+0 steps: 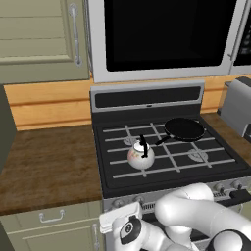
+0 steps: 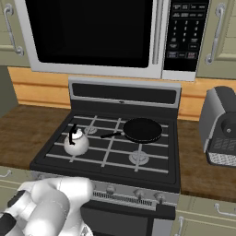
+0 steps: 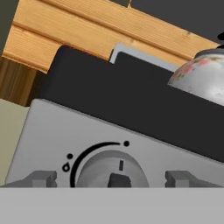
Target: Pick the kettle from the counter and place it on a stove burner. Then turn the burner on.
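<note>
Fingertips [image 3: 43,178] stood wide apart, empty, flanking a grey knob [image 3: 111,171] on the stove's front panel [image 3: 52,131]. Beyond them the kettle [image 3: 202,78] sat on the black cooktop's front-left burner [image 1: 138,169]; brown counter [image 1: 44,166] lay alongside.

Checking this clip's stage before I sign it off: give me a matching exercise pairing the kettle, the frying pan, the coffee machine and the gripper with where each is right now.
Things:
1. kettle
2. frying pan
3. coffee machine
4. gripper

Places:
A. on the counter, to the right of the stove
B. at the stove's front panel, fingers open either side of a knob
C. on the front left stove burner
D. on the back right burner

Pairs: 1-C, 2-D, 3-A, 4-B
</note>
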{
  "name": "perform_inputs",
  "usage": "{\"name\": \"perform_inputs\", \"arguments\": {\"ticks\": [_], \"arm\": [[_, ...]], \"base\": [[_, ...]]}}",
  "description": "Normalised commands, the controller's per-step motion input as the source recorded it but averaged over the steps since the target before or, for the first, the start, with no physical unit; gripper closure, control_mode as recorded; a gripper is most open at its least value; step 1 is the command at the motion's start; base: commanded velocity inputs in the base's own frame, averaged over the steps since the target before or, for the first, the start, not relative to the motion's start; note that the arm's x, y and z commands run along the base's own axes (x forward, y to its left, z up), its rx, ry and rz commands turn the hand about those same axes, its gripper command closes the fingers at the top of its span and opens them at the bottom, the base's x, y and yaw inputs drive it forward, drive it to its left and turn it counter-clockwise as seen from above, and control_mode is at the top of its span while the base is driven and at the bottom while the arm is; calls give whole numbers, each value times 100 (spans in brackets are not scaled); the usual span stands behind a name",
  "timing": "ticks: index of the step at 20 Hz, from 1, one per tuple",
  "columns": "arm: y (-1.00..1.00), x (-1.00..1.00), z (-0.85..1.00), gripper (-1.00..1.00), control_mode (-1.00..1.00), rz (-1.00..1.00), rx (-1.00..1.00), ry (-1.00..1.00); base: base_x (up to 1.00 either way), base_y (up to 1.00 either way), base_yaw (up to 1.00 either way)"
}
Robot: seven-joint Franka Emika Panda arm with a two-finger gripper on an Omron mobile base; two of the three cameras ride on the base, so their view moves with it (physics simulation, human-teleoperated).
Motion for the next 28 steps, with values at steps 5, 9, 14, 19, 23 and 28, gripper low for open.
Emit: {"name": "perform_inputs", "arguments": {"ticks": [5, 9, 14, 19, 23, 28], "arm": [[0, 0, 8, -100, -100, 0, 0, -2], [0, 0, -4, -100, -100, 0, 0, 0], [0, -1, -8, -100, -100, 0, 0, 0], [0, -2, -17, -100, -100, 0, 0, 0], [0, 0, 0, -100, -100, 0, 0, 0], [0, 0, 0, 100, -100, 0, 0, 0]], "base": [[0, 0, 0], [0, 0, 0], [0, 0, 0], [0, 0, 0], [0, 0, 0], [0, 0, 0]]}}
